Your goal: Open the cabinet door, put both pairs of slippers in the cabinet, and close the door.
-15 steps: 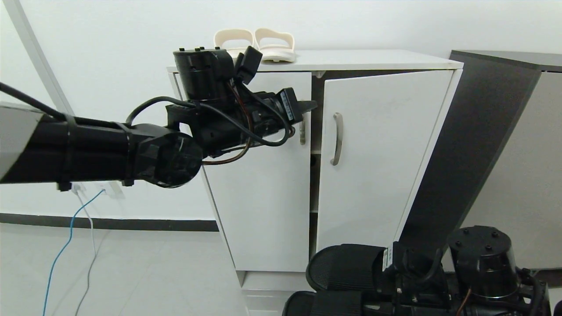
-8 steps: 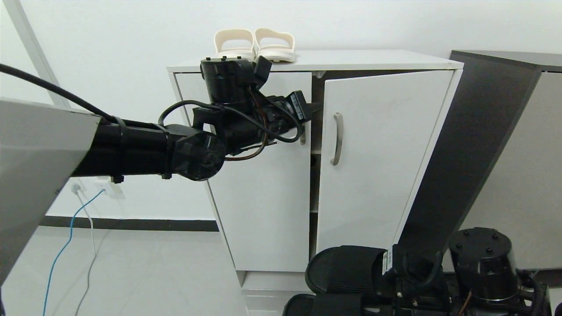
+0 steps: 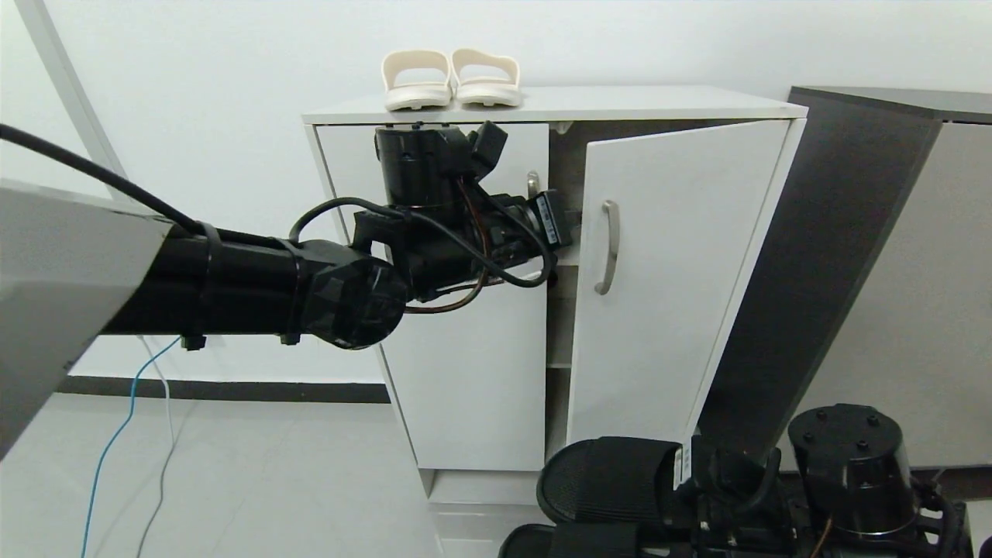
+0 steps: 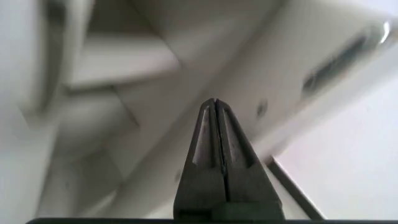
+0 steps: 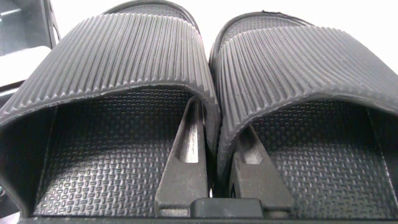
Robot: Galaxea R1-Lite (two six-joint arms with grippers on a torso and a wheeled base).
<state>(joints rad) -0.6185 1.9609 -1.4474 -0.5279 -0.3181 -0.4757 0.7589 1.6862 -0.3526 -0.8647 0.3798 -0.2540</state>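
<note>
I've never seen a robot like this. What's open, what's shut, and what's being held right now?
right cabinet door: ajar.
left cabinet door: shut.
black slippers: held together as a pair.
cream slippers: side by side on the cabinet top.
left gripper: shut, empty, at the gap between the doors.
right gripper: shut on the black slippers.

Head view: left arm (image 3: 434, 225) is covering most of the left door handle (image 3: 532, 184), only its top end showing; left gripper (image 4: 216, 112) tip is sitting lost in the dark gap between the doors. The cabinet (image 3: 666, 101) shelves are blurring out in the left wrist view. The black slippers (image 3: 608, 474) are running off the head view's bottom edge, hiding the right gripper (image 5: 219, 130) there.
</note>
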